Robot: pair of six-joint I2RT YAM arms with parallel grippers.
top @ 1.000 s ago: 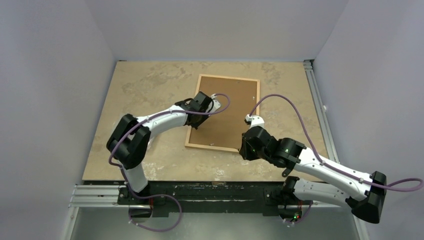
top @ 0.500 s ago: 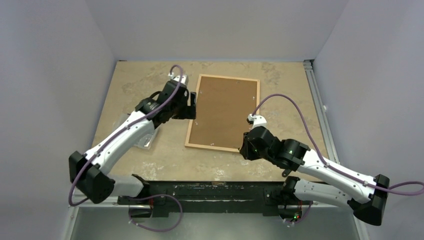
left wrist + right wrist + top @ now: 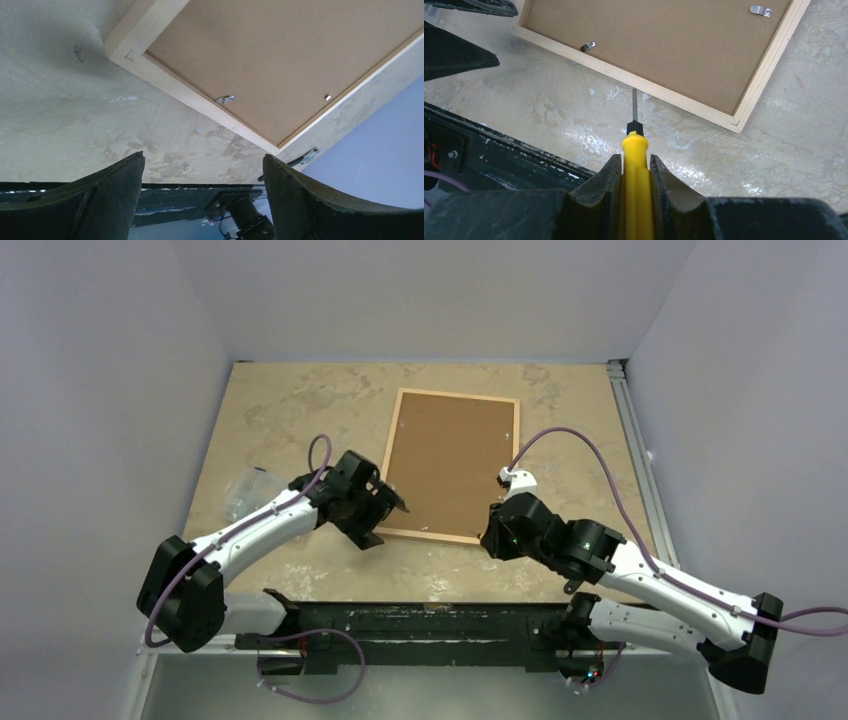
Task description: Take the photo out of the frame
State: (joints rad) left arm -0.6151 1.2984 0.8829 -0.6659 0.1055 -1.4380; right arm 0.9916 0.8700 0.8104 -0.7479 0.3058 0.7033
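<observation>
Bench [image 3: 300, 410]: it carries the whole job. A clear scrap of plastic [image 3: 250, 485] lies out at 9 o'clock, well apart from the work.
Frame [image 3: 460, 394]: it lies flat and face down, just past the middle of the bench toward 1 o'clock. You have nothing lifted out of it yet.
Backing board [image 3: 455, 455]: the plain brown board is seated inside the wooden rails and fills the opening. By my reading it has to come off before anything else can be reached.
Photo: you can't see it in any view. It is presumably under the board, print side down, so the task proper has not begun.
Left pincer [image 3: 202, 162]: spread wide with nothing in it. It hovers low over bare bench at the frame's 7 o'clock corner, near the rail but not touching it.
Right pincer [image 3: 634, 160]: clamped on the screwdriver and poised off the frame's near rail, toward 5 o'clock.
Screwdriver [image 3: 636, 200]: yellow handle in the grip, with a thin shaft pointing at about 10 o'clock. The tip is just short of the near rail, and I cannot tell whether it touches.
Tabs [image 3: 589, 46]: small metal clips sit along the inner edge, one close ahead of the tip. From here I cannot tell which are turned clear of the board. Treat the tabs, the board and the lift-out of the print as all left for you to do.
</observation>
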